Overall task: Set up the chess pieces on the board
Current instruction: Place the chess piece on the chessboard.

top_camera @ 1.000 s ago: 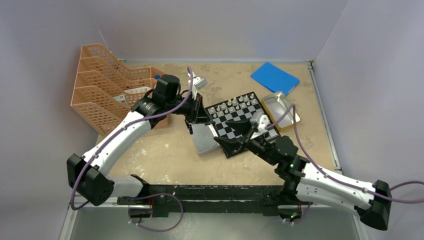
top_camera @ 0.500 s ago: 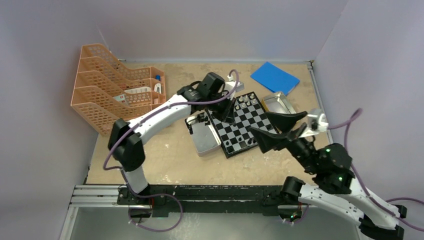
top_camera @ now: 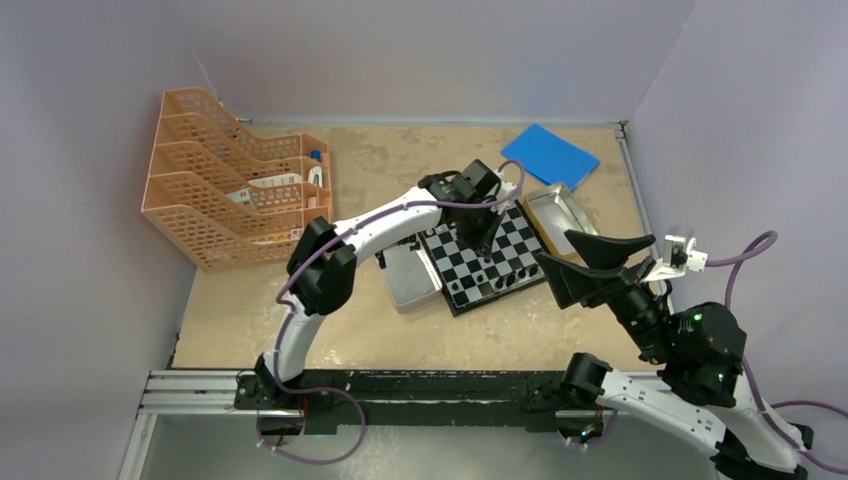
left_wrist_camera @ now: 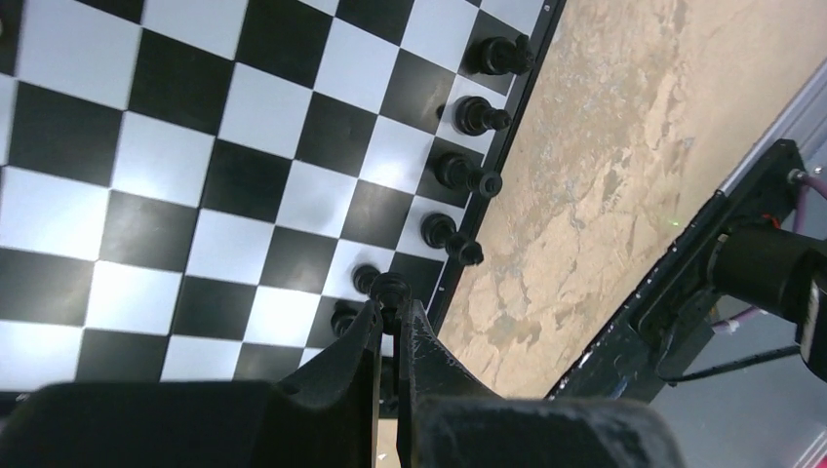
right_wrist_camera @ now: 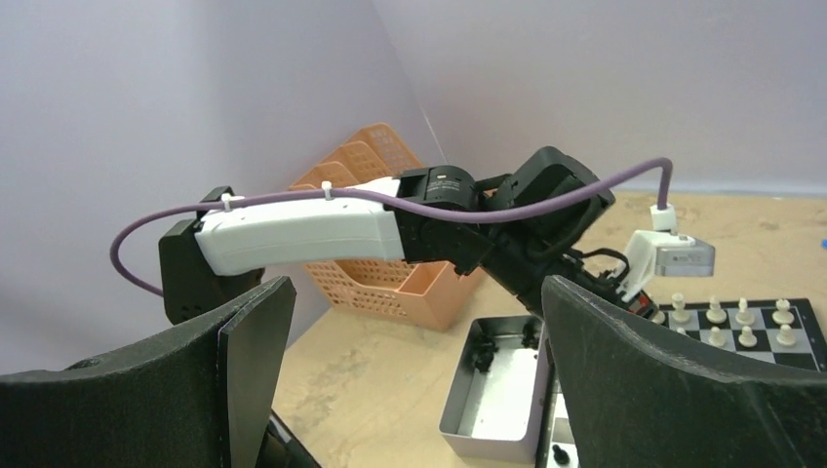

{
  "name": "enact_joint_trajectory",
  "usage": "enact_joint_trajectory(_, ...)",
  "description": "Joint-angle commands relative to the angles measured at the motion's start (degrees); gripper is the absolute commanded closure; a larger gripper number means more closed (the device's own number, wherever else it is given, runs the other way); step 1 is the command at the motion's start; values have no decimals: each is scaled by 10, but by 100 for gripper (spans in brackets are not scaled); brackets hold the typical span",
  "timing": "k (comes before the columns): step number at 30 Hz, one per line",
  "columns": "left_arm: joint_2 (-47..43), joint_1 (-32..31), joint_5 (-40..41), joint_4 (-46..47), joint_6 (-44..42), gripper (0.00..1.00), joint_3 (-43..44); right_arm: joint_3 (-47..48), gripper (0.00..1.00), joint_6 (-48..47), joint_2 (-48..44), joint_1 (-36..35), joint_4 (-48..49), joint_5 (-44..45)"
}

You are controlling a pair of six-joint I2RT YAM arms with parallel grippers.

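Non-task items on the tan table, overhead view.
Orange tiered letter rack at upper left, holding white paper. Blue flat pad at upper right, lying askew. One silver tin just left of centre, open side up; a second silver tin right of centre, below the pad.

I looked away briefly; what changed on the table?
The left gripper swung from the left tin to the near edge of the board, shut on a black piece. The right gripper withdrew from the board, opening wider. Board, tins and trays stayed put.
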State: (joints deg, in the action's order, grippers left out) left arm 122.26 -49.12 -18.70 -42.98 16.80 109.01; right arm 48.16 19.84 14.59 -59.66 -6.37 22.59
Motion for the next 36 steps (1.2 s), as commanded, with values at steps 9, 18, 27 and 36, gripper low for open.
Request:
enact_joint_trajectory(9,93,-36,45,-61,8,100,124,44,1,40,-43,-6,-33,52)
enact_joint_trajectory(18,105,-42,51,-68,4,100,125,47,1,42,-50,-6,-36,63)
enact_joint_trajectory(27,122,-44,55,-64,0,100,133,45,1,48,-56,-6,-43,67)
enact_joint_trajectory(36,134,-45,69,-70,-8,100,143,42,1,49,-55,-6,-45,66)
